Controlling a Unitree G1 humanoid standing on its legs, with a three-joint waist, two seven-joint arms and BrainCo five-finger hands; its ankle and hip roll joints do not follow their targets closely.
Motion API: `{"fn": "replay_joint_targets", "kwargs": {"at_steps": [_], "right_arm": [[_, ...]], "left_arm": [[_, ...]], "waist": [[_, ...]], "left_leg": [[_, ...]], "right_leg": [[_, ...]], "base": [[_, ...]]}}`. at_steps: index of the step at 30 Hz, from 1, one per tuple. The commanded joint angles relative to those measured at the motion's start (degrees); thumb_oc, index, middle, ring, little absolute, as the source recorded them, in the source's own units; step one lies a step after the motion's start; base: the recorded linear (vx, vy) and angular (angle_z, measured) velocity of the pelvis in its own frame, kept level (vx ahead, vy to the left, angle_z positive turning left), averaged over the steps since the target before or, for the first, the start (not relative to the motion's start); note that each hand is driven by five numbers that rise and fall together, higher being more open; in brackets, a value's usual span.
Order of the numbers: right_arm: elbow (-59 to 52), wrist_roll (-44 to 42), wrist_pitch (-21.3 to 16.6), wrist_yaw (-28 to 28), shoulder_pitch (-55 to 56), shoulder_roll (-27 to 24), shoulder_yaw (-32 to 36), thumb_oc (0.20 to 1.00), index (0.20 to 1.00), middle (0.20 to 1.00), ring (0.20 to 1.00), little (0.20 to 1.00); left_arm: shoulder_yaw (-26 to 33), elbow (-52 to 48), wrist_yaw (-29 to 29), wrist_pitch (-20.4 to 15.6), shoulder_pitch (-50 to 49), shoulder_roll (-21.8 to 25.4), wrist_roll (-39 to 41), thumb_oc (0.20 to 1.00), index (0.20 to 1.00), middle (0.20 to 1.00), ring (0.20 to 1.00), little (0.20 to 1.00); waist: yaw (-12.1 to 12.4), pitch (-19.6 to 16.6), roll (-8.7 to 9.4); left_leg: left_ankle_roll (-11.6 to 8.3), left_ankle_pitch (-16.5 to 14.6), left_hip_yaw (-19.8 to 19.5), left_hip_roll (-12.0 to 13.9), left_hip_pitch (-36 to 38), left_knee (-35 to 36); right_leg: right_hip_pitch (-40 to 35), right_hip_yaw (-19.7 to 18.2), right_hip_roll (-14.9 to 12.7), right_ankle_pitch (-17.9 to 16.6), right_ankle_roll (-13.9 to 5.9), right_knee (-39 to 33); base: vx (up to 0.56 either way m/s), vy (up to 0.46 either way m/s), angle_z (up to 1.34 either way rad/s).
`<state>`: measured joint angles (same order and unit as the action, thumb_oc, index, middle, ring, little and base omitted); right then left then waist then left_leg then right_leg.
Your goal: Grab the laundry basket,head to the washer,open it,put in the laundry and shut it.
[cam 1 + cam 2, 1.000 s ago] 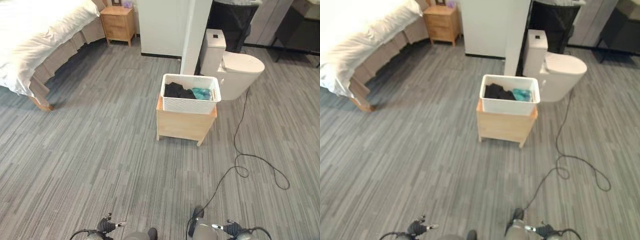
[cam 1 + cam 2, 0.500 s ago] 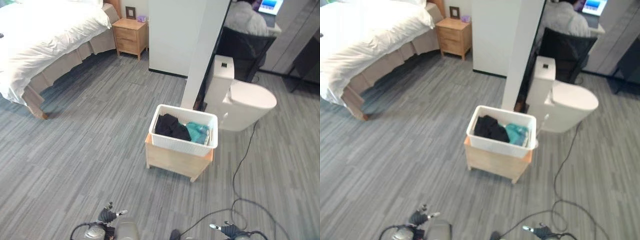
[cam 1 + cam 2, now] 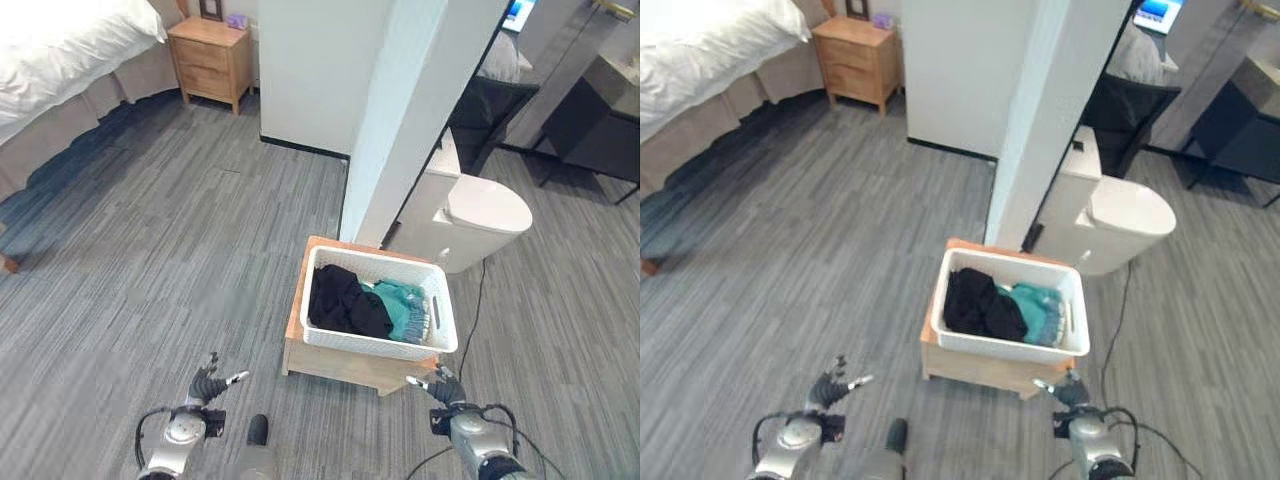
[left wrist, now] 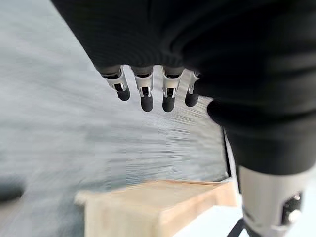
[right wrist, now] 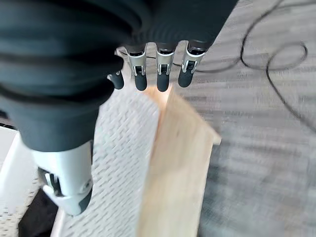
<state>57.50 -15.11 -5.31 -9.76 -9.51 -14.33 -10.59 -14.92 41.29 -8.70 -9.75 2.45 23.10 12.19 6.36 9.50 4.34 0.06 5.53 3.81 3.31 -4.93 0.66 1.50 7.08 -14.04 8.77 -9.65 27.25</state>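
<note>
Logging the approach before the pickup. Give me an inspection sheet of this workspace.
Surface: grey striped floor.
Job's things: white laundry basket on a low wooden stand; inside it black clothes and a teal garment.
Clutter: nothing seen.
Hands: left hand open, low and apart from the stand; right hand open, just short of the basket's near right corner. Neither touches anything.
Cables: black cable on the floor right of the basket.
Surroundings: white pillar, toilet-shaped white unit, bed, nightstand.
</note>
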Motion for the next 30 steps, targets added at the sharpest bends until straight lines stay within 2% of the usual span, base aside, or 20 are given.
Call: {"fn": "replay_joint_targets", "kwargs": {"at_steps": [1, 2, 3, 4, 5, 8, 9, 10, 11, 13, 14, 16, 18, 20, 22, 23, 26, 28, 30], "right_arm": [[-0.86, -2.47, -0.13, -1.40, -2.28, -3.84, 2.14, 1.000, 1.000, 1.000, 1.000, 1.000], [-0.57, -2.67, 0.14, -1.86, -2.41, -4.07, 2.81, 1.000, 1.000, 1.000, 1.000, 1.000], [1.10, -3.10, 0.59, -2.12, -2.63, -4.36, 3.95, 1.000, 1.000, 1.000, 1.000, 1.000], [1.15, -3.11, 0.57, -2.10, -2.65, -4.38, 3.95, 1.000, 1.000, 1.000, 1.000, 1.000], [2.27, -2.72, 1.05, -2.00, -2.28, -4.77, 4.60, 1.000, 1.000, 1.000, 1.000, 1.000], [0.68, -1.04, 2.18, -1.91, -1.25, -5.76, 5.15, 1.000, 1.000, 1.000, 1.000, 1.000], [-5.17, -2.20, 2.00, -2.40, -0.53, -6.92, 6.50, 1.000, 1.000, 1.000, 1.000, 1.000], [-21.53, 0.91, 2.66, -1.71, 3.12, -9.66, 8.58, 1.000, 1.000, 1.000, 1.000, 1.000], [-21.82, 0.97, 2.86, -1.73, 3.32, -9.63, 8.60, 1.000, 1.000, 1.000, 1.000, 1.000], [-39.07, 6.37, 2.57, 0.08, 8.98, -13.40, 12.10, 1.000, 1.000, 1.000, 1.000, 1.000], [-44.00, 7.88, 2.52, 0.92, 11.44, -14.40, 13.58, 1.000, 1.000, 1.000, 1.000, 1.000], [-53.36, 9.93, 2.52, 3.22, 13.12, -17.09, 16.40, 1.000, 1.000, 1.000, 1.000, 1.000], [-57.87, 10.04, 3.38, 4.13, 14.52, -18.43, 18.40, 1.000, 1.000, 1.000, 1.000, 1.000], [-59.61, 10.14, 4.15, 4.42, 15.29, -18.46, 19.26, 1.000, 1.000, 1.000, 1.000, 1.000], [-61.86, 10.33, 4.98, 5.49, 15.37, -18.26, 19.56, 1.000, 1.000, 1.000, 1.000, 1.000], [-62.68, 9.73, 4.84, 5.75, 15.32, -17.98, 19.64, 1.000, 1.000, 1.000, 1.000, 1.000], [-64.20, 7.79, 4.56, 7.90, 15.09, -15.97, 17.22, 1.000, 1.000, 1.000, 1.000, 1.000], [-63.89, 6.56, 4.73, 8.73, 15.18, -14.98, 16.43, 1.000, 1.000, 1.000, 1.000, 1.000], [-62.64, 8.79, 6.25, 9.32, 13.76, -15.56, 15.66, 1.000, 1.000, 1.000, 1.000, 1.000]], "left_arm": [[0.80, -3.55, -0.25, -0.98, -2.32, -0.30, -1.97, 1.000, 1.000, 1.000, 1.000, 1.000], [1.01, -4.26, -0.25, -0.93, -2.68, -0.19, -1.47, 1.000, 1.000, 1.000, 1.000, 1.000], [1.64, -4.94, -0.43, -0.96, -3.13, -0.22, -0.49, 1.000, 1.000, 1.000, 1.000, 1.000], [1.63, -4.95, -0.43, -0.96, -3.13, -0.23, -0.48, 1.000, 1.000, 1.000, 1.000, 1.000], [2.15, -5.57, -0.73, -0.95, -3.24, -0.13, -0.98, 1.000, 1.000, 1.000, 1.000, 1.000], [3.30, -7.63, -1.01, -0.93, -3.71, 0.62, -1.96, 1.000, 1.000, 1.000, 1.000, 1.000], [4.65, -9.72, -1.08, -0.63, -4.60, 1.64, -2.86, 1.000, 1.000, 1.000, 1.000, 1.000], [8.97, -15.96, 0.37, 0.59, -7.89, 3.50, -4.33, 1.000, 1.000, 1.000, 1.000, 1.000], [9.02, -16.14, 0.41, 0.69, -8.06, 3.53, -4.35, 1.000, 1.000, 1.000, 1.000, 1.000], [15.93, -22.71, 1.41, 0.92, -12.85, 4.55, -2.79, 1.000, 1.000, 1.000, 1.000, 1.000], [17.84, -24.80, 1.86, 0.91, -14.02, 4.90, -3.06, 1.000, 1.000, 1.000, 1.000, 1.000], [23.41, -30.37, 2.43, 2.25, -15.28, 6.50, -5.10, 1.000, 1.000, 1.000, 1.000, 1.000], [26.14, -34.33, 2.91, 3.96, -13.44, 7.70, -6.85, 1.000, 1.000, 1.000, 1.000, 1.000], [26.96, -35.72, 3.21, 4.88, -12.79, 7.99, -7.05, 1.000, 1.000, 1.000, 1.000, 1.000], [27.79, -37.15, 3.75, 6.01, -11.62, 7.93, -7.11, 1.000, 1.000, 1.000, 1.000, 1.000], [27.92, -37.74, 3.39, 5.98, -10.95, 7.82, -6.57, 1.000, 1.000, 1.000, 1.000, 1.000], [27.05, -38.82, 4.04, 6.60, -9.49, 7.99, -6.99, 1.000, 1.000, 1.000, 1.000, 1.000], [26.14, -39.62, 5.70, 7.44, -9.64, 8.13, -6.56, 1.000, 1.000, 1.000, 1.000, 1.000], [25.17, -39.40, 7.46, 8.78, -10.47, 8.33, -5.58, 1.000, 1.000, 1.000, 1.000, 1.000]], "waist": [[1.80, 0.48, -1.49], [1.63, 0.68, -2.00], [1.28, 0.85, -2.78], [1.27, 0.97, -2.87], [0.80, 0.89, -2.85], [0.28, 0.49, -2.19], [-0.22, -0.09, -1.70], [-1.30, -1.38, -1.50], [-1.35, -1.58, -1.40], [-2.98, -2.32, -1.99], [-3.56, -2.62, -2.39], [-4.04, -2.81, -3.35], [-4.21, -2.20, -2.61], [-4.46, -2.01, -2.39], [-3.78, -1.99, -1.88], [-3.64, -2.07, -1.51], [-3.84, -2.93, -2.12], [-3.49, -3.36, -2.05], [-3.10, -4.06, -2.28]], "left_leg": [[-1.54, -6.19, -2.69, 2.22, 0.75, -5.21], [-1.96, -6.85, -2.07, 2.96, 1.56, -5.17], [-2.73, -7.99, -1.20, 4.03, 2.74, -5.32], [-2.73, -8.09, -1.22, 4.09, 2.90, -5.35], [-3.75, -8.97, -0.84, 4.78, 4.20, -5.45], [-4.68, -9.69, -0.57, 5.08, 5.33, -5.48], [-5.26, -9.97, -0.14, 5.40, 6.07, -5.05], [-6.34, -10.13, 0.64, 7.21, 7.14, -4.47], [-6.33, -9.89, 0.62, 7.13, 6.96, -4.36], [-7.67, -9.48, 0.95, 10.29, 8.20, -4.30], [-8.08, -8.70, 0.70, 11.72, 8.50, -4.33], [-9.15, -3.71, -0.06, 14.58, 8.35, -6.86], [-8.37, -1.17, -0.13, 14.91, 5.10, -11.87], [-8.08, -1.40, 0.88, 14.69, 4.30, -12.40], [-7.71, -4.61, 0.50, 11.76, 2.75, -10.11], [-7.42, -4.90, -0.36, 10.19, 1.71, -8.05], [-7.29, -5.06, 0.31, 9.91, 2.26, -3.95], [-7.45, -4.70, 0.52, 9.70, 3.19, -3.30], [-7.54, -4.77, 1.66, 9.67, 4.81, -2.13]], "right_leg": [[3.71, 3.84, -0.35, -10.61, -0.03, -8.74], [4.22, 5.98, -2.27, -11.52, -0.16, -10.41], [5.15, 8.46, -6.41, -14.44, -0.69, -14.06], [4.85, 8.56, -6.33, -14.51, -0.72, -14.27], [4.68, 8.55, -9.40, -17.88, -1.62, -17.73], [3.99, 6.60, -9.69, -19.95, -2.53, -20.09], [3.09, 5.79, -8.74, -18.79, -2.70, -21.94], [2.29, 5.30, -6.85, -17.01, -2.83, -23.93], [2.45, 5.31, -6.90, -17.19, -2.79, -24.04], [2.75, 4.50, -3.82, -15.13, -2.08, -23.43], [3.03, 4.27, -2.14, -13.54, -1.19, -22.79], [2.64, 4.54, 1.17, -11.55, 0.55, -22.32], [0.80, 5.57, 2.75, -10.64, 2.26, -24.14], [-0.04, 6.29, 2.94, -10.31, 2.48, -24.95], [-1.24, 6.57, 3.02, -9.42, 2.61, -26.09], [-1.18, 6.90, 2.75, -9.54, 2.74, -26.39], [-1.28, 7.01, 3.75, -8.81, 2.74, -25.80], [-1.86, 7.02, 3.47, -8.91, 2.77, -25.78], [-3.01, 7.22, 2.95, -9.01, 2.45, -26.54]], "base": [[0.13, -0.018, -0.49], [0.19, -0.149, -0.56], [0.14, -0.141, -0.46], [0.23, -0.233, -0.40], [0.13, -0.126, -0.06], [0.19, -0.215, 0.01], [0.21, -0.224, 0.00], [0.21, -0.226, -0.04], [0.20, -0.256, -0.12], [0.15, -0.237, -0.34], [0.16, -0.266, -0.58], [0.13, -0.262, -0.55], [0.03, -0.239, -0.42], [0.02, -0.116, -0.07], [0.05, -0.059, 0.17], [0.04, -0.011, -0.01], [0.05, 0.002, 0.10], [0.07, 0.008, 0.03], [0.10, 0.036, 0.04]]}}
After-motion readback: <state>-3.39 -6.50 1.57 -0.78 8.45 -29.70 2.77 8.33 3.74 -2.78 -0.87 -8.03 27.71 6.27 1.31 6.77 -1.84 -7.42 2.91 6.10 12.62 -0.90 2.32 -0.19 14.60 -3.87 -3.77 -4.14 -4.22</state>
